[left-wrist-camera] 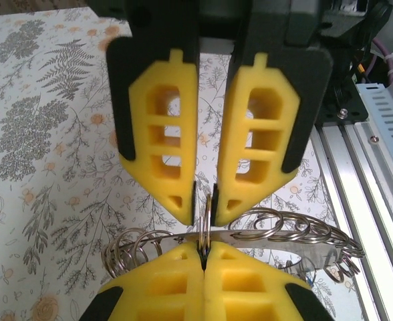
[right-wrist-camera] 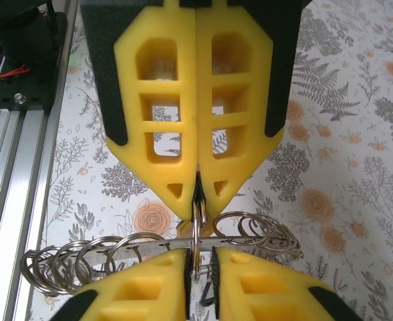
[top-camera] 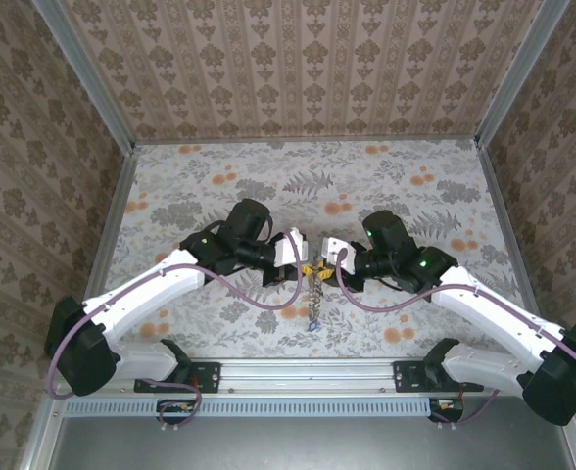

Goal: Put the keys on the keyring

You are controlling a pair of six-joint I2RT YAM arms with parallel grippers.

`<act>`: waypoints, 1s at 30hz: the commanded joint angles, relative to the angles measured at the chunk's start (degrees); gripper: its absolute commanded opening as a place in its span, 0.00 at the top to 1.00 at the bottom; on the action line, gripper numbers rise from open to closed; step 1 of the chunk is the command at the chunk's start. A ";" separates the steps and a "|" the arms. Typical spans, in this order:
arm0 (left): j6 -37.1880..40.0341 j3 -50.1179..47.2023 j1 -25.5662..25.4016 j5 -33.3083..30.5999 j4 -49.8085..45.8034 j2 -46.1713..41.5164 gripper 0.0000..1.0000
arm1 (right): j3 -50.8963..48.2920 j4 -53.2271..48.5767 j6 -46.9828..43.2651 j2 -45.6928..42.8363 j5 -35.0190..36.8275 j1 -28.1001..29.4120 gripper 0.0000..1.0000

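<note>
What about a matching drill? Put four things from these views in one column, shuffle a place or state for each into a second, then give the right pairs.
Things:
1 silvery keyring of linked metal rings
2 left arm's yellow fingers
3 silver aluminium rail
4 purple cable

Places or states:
A straight along the near edge of the floral tabletop
B gripped in the middle, rings trailing to both sides
C sagging in a loop
D closed on one ring

Pairs: 1-B, 2-D, 3-A, 4-C.
</note>
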 commanded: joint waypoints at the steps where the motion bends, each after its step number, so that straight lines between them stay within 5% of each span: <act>1: 0.68 1.71 -0.34 2.93 0.48 -0.18 1.00 | 1.54 -0.13 0.79 0.73 -2.01 0.45 0.94; 3: 0.69 1.56 -0.37 2.87 0.36 -0.22 1.00 | 1.40 0.53 1.40 0.52 -2.27 0.40 1.00; 6: 0.52 0.79 -0.28 2.44 0.57 -0.96 0.85 | -0.16 3.84 3.24 -1.10 -4.63 0.29 1.00; 12: -4.89 -4.11 0.64 5.02 9.13 -4.80 0.75 | -8.89 23.45 14.10 -6.82 -8.31 0.23 1.00; 23: -6.08 -4.83 0.80 5.16 10.67 -5.92 0.82 | -17.46 42.44 23.68 -10.76 -5.57 0.27 1.00; 25: -6.17 -5.18 0.75 4.65 11.21 -6.30 0.92 | -18.55 44.40 24.85 -11.35 -4.72 0.27 1.00; 27: -6.04 -5.18 0.82 3.66 10.92 -6.78 1.00 | -17.94 41.33 23.26 -11.52 -5.71 0.27 1.00; 30: -4.17 -3.90 0.73 1.95 7.70 -7.04 1.00 | -14.26 28.85 16.06 -11.29 -6.06 0.44 1.00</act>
